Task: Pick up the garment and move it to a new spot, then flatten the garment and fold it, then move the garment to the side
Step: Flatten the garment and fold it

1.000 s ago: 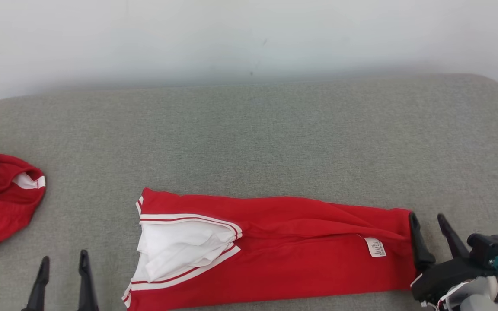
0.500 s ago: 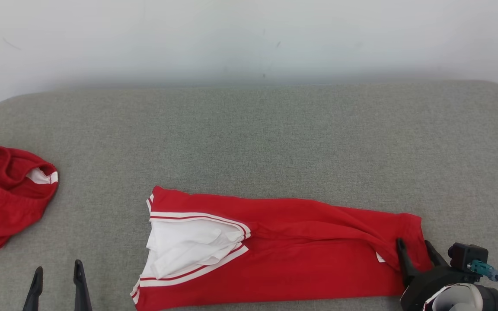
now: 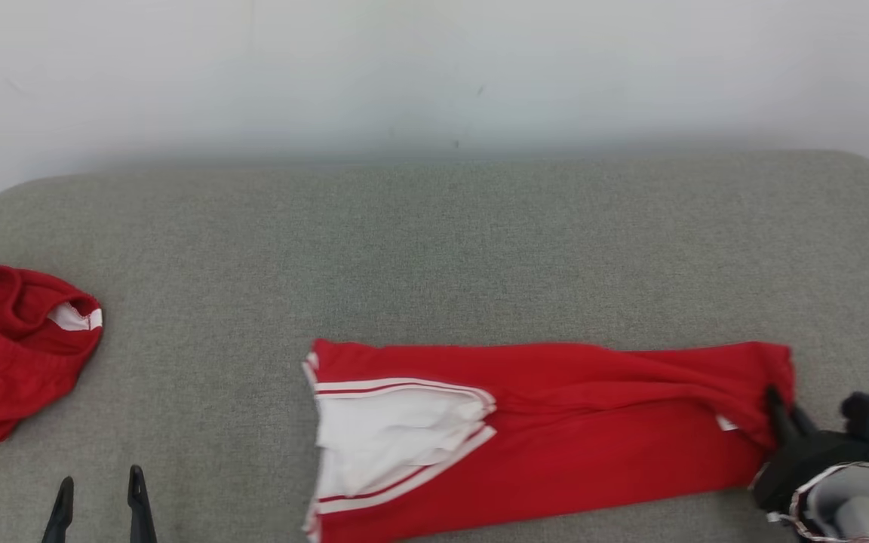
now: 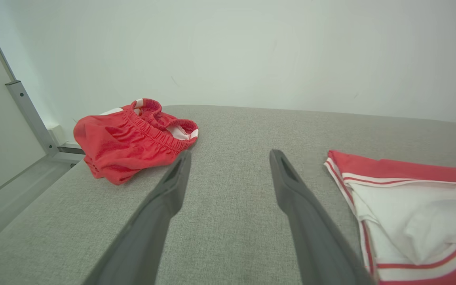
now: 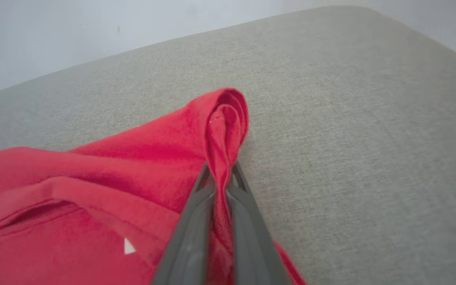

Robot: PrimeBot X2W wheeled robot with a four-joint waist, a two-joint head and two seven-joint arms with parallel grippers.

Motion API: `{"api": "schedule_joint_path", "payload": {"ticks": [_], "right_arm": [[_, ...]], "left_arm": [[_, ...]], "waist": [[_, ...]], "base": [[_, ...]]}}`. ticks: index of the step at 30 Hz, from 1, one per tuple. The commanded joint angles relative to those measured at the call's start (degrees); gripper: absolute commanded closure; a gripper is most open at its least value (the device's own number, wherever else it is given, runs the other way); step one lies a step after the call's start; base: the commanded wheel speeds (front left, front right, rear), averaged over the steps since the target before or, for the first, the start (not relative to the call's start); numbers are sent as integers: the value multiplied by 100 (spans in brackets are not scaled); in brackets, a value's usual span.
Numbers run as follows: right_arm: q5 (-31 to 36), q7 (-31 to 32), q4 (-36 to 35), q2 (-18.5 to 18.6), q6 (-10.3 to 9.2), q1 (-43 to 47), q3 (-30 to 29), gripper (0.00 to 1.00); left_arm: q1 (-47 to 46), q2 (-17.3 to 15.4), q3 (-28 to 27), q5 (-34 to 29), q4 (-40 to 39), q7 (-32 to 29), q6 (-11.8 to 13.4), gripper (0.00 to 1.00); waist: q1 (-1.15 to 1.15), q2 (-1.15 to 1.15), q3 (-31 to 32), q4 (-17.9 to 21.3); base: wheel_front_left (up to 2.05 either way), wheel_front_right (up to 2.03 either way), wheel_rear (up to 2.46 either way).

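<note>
Your right gripper (image 5: 220,174) is clamped on the right end of the long red garment (image 3: 593,422), with a fold of cloth squeezed between its fingers. Your left gripper (image 3: 99,490) sits at the near left, fingers spread wide, holding nothing. You have two garments: the long one along the near edge, right of centre, and a crumpled red garment (image 3: 12,347) at the left edge. Open grey padded surface (image 3: 434,249) stretches beyond both to the white wall (image 3: 434,68).

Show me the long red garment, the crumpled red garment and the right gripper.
long red garment (image 3: 593,452), head view, its flat red middle.
crumpled red garment (image 4: 129,146), left wrist view, bunched red fabric.
right gripper (image 5: 221,169), right wrist view, between its fingertips.
</note>
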State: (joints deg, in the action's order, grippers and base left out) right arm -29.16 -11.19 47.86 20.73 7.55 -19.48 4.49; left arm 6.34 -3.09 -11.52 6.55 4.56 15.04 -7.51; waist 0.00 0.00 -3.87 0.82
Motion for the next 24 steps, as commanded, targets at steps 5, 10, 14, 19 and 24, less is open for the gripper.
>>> {"api": "schedule_joint_path", "payload": {"ticks": [5, 10, 14, 19, 24], "right_arm": [[24, -6, 233, 611, -14, -133, -437, 100], [185, 93, 242, 726, -14, -224, -619, 100], [339, 220, 3, 570, -14, -244, -652, 100], [209, 476, -681, 92, -14, -171, -380, 100], [8, 827, -1483, -345, -14, -93, 70, 100]], "left_arm": [[150, 17, -24, -83, -11, 19, 6, 0], [190, 18, -46, -96, -31, 19, 6, 0], [215, 18, -44, -72, -36, 19, 6, 0], [209, 20, -17, -31, 10, 19, 6, 0], [144, 23, 48, -32, 44, 19, 6, 0]], "waist": [[0, 0, 118, 50], [0, 0, 153, 122], [0, 0, 185, 184], [0, 0, 214, 234], [0, 0, 225, 217]], "base": [[0, 0, 0], [0, 0, 0], [0, 0, 0], [0, 0, 0], [0, 0, 0]]}}
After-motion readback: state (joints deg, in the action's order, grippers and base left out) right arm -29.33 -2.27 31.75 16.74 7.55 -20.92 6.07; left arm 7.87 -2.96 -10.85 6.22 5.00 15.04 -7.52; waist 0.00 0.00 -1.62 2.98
